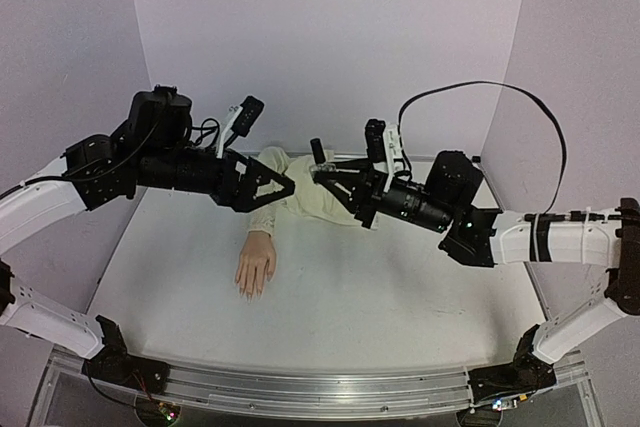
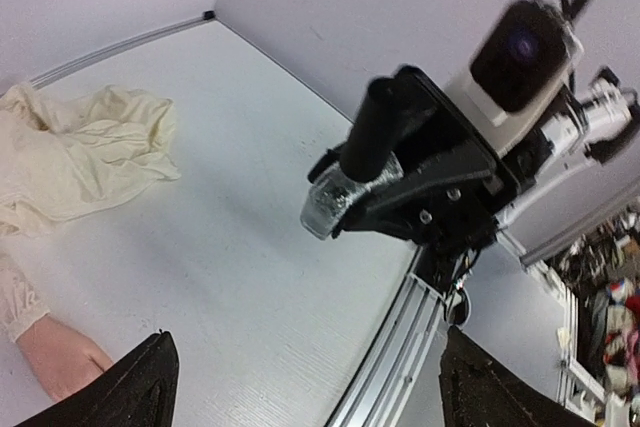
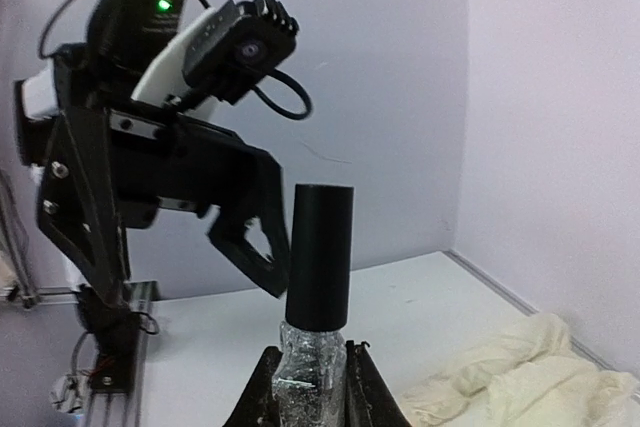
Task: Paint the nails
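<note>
The pale mannequin hand lies palm down on the white table, fingers toward the near edge; its nails are too small to make out. Its cream sleeve runs back under both grippers. My right gripper is shut on a small polish bottle, holding the foil-wrapped glass body with the black cap upright and on. My left gripper is open and empty, level with the bottle just to its left. In the left wrist view the bottle hangs beyond the open fingers.
The white table has purple walls behind and on both sides. An aluminium rail runs along the near edge. The sleeve also shows in the left wrist view and the right wrist view.
</note>
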Tool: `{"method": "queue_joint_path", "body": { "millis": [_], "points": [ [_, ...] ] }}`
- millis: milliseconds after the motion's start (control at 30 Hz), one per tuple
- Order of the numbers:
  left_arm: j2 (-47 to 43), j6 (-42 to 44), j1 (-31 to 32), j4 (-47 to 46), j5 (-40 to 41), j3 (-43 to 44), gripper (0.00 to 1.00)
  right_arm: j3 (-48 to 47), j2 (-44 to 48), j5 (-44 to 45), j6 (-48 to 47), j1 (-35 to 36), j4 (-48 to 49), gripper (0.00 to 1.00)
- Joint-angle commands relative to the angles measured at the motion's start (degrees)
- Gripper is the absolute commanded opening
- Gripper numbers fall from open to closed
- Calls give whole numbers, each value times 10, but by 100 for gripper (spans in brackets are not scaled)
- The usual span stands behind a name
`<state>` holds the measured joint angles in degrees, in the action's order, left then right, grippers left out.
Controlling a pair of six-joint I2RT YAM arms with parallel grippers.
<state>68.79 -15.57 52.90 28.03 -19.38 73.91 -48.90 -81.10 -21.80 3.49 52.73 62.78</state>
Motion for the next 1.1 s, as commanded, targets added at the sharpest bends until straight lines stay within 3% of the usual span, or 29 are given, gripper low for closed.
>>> {"method": "queue_joint_path", "body": {
  "millis": [0, 267, 400, 1067],
  "points": [
    [12, -132, 0, -49, 120, 43, 90, -4, 2, 183, -88, 30, 33, 0],
    [47, -151, 0, -133, 153, 52, 81, -35, -36, 314, -138, 68, 34, 0],
    [61, -143, 0, -149, 146, 55, 79, -43, -47, 326, -144, 75, 32, 0],
    [116, -147, 2, -157, 123, 82, 40, -58, -60, 327, -159, 88, 23, 0]
  ]
}}
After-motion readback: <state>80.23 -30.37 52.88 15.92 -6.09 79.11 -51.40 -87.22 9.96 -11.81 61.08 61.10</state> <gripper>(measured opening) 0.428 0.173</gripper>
